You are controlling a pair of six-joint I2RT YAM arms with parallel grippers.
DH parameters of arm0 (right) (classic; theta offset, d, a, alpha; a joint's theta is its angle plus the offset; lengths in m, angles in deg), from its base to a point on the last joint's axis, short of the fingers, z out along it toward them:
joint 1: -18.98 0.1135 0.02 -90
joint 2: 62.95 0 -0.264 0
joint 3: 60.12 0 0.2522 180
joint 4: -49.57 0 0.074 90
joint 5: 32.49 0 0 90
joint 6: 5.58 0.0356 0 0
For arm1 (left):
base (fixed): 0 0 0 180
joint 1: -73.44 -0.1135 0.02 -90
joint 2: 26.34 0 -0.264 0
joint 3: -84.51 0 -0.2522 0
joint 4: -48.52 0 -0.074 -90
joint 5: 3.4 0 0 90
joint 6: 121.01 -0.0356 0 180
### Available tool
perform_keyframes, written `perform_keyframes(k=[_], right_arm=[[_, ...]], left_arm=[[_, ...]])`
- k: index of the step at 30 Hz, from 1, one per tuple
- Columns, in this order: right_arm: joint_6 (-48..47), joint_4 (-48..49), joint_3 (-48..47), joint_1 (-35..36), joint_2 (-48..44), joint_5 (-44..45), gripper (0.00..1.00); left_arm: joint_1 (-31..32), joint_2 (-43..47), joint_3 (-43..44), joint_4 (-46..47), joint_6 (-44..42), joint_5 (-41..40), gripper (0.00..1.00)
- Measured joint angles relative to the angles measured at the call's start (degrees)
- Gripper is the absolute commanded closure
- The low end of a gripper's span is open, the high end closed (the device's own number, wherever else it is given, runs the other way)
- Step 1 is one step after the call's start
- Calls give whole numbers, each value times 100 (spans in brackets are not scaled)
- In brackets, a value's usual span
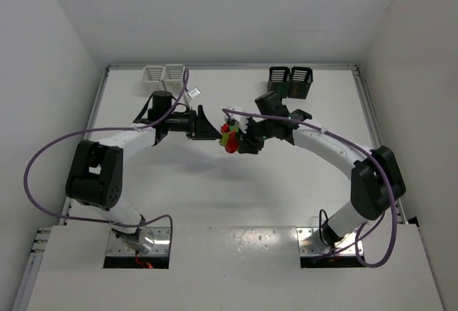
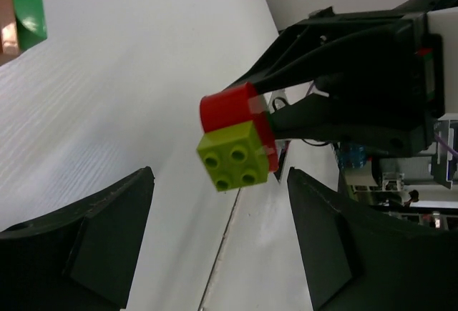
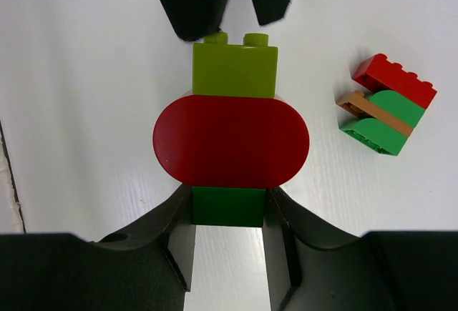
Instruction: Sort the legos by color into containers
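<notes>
Stack [image 3: 230,139] (green/red/yel-grn) is held above table [image 1: 236,196] ctr, pinched at its green base by R gripper [image 3: 229,207]. L gripper [image 1: 212,132] is spread wide, faced at yel-grn end, not touching. 2nd chunk [image 3: 386,114] is left on table. White bins [image 1: 163,77] and black bins [image 1: 291,81] at far edge, contents can't be told. Stack not yet split, nothing seen sorted.

The lego stack [image 1: 230,141] in the right gripper [image 1: 240,144] blocks the way just right of the spread left gripper [image 1: 212,125]. A loose lego chunk [image 3: 386,107] lies beside it. White bins [image 1: 163,76] and black bins [image 1: 291,81] line the far edge; the near table [image 1: 236,196] is free.
</notes>
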Motion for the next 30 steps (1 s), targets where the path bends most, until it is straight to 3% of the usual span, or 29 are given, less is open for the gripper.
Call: perform_keyframes(k=[7, 11, 19, 26, 30], right_arm=[[2, 2, 0, 107, 0, 9, 100], [4, 2, 0, 146, 0, 13, 100], [39, 201, 59, 219, -4, 282, 100], [111, 824, 483, 275, -111, 439, 100], [111, 758, 828, 175, -227, 664, 100]], left_arm=[[409, -87, 111, 286, 284, -37, 23], [498, -212, 111, 289, 321, -68, 33], [448, -251, 103, 363, 625, -136, 79], [197, -203, -9, 369, 616, -87, 82], [-389, -2, -9, 376, 616, 26, 85]])
